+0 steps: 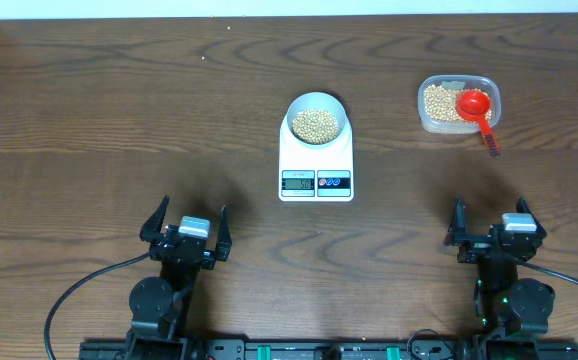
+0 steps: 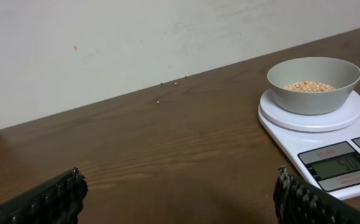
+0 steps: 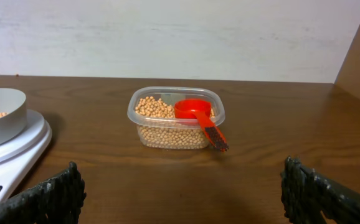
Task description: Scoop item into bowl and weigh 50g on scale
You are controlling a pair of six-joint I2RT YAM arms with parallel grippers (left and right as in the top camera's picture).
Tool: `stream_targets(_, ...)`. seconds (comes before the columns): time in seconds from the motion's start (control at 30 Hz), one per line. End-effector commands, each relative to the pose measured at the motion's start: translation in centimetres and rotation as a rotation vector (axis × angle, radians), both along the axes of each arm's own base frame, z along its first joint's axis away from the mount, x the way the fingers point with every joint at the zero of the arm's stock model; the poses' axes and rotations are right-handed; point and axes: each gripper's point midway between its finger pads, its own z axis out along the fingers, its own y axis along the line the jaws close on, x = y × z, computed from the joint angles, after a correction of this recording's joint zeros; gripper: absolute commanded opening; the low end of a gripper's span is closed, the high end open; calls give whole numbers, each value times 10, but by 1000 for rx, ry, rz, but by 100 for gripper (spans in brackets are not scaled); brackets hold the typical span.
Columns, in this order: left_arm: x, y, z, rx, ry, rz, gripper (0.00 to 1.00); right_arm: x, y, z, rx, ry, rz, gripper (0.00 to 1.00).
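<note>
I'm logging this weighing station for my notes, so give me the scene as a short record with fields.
bowl: on the scale, holding soybeans
scale display: digits showing, too blurred to read surely
clear plastic tub: on the table right of the scale, holding more beans
red scoop: resting in the tub, handle over its rim
left gripper: open, empty
right gripper: open, empty

Under the left gripper [image 2: 179,190] the table [image 2: 167,143] is dark grained wood with a low sheen, and the gripper's pads [image 2: 52,200] look like black ribbed rubber. Ahead to its right, the scale [image 2: 289,143] is smooth glossy white plastic, carrying a smooth matt bowl [image 2: 311,101] of dull tan beans [image 2: 309,86]. Straight ahead of the right gripper [image 3: 181,173], the tub [image 3: 132,113] is clear plastic and the scoop [image 3: 192,109] glossy red plastic.
</note>
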Motion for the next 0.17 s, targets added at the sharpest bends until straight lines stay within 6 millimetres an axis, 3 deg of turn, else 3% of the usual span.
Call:
stream_targets(0.0, 0, 2, -16, 1, 41, 10, 98, 0, 0, -1, -8, 0, -1, 99)
stream_targets(0.13, 0, 2, -16, 1, 41, 10, 98, 0, 0, 0, -8, 0, -1, 99)
